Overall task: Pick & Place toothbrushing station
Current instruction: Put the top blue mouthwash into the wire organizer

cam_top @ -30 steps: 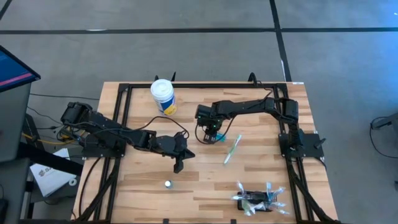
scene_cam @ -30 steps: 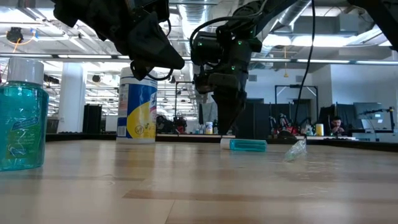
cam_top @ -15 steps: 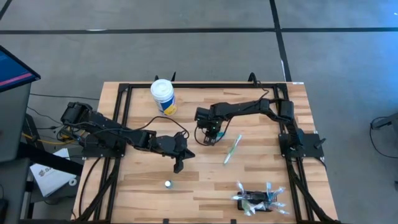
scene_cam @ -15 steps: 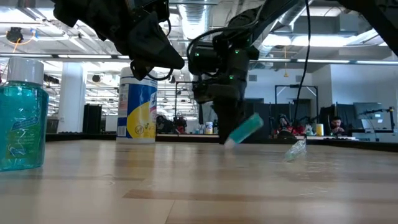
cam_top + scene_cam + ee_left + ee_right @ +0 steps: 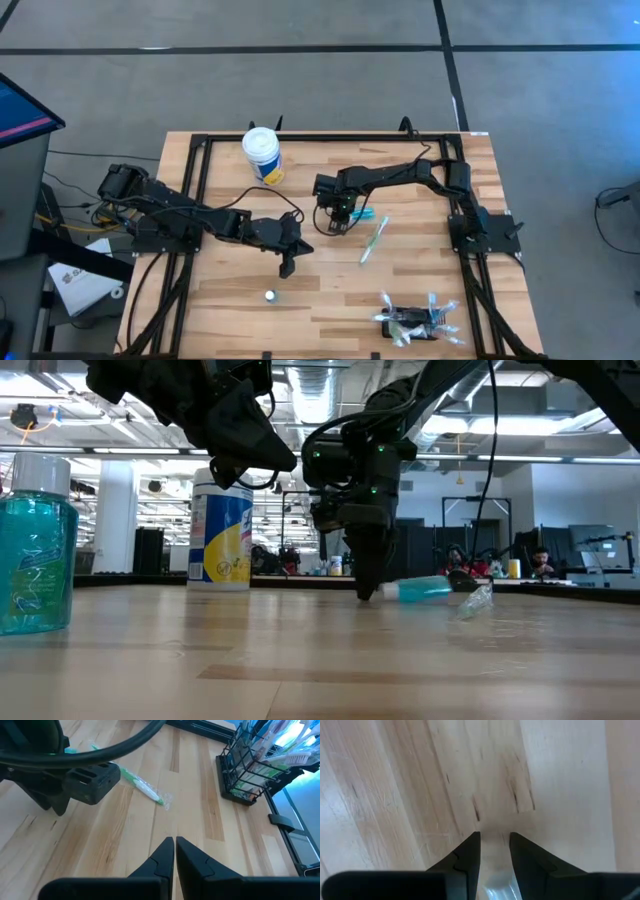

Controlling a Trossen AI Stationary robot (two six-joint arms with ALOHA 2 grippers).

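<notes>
Fingers of the right end effector (image 5: 339, 226) are part open by a small teal tube (image 5: 420, 589) near the middle of the counter (image 5: 330, 290), its tip low on the wood. Close by lies a green toothbrush (image 5: 373, 240). The left end effector (image 5: 288, 268) hangs with fingers pressed together, holding nothing. The toothbrushing station (image 5: 415, 322) sits far off at the counter's near right corner.
</notes>
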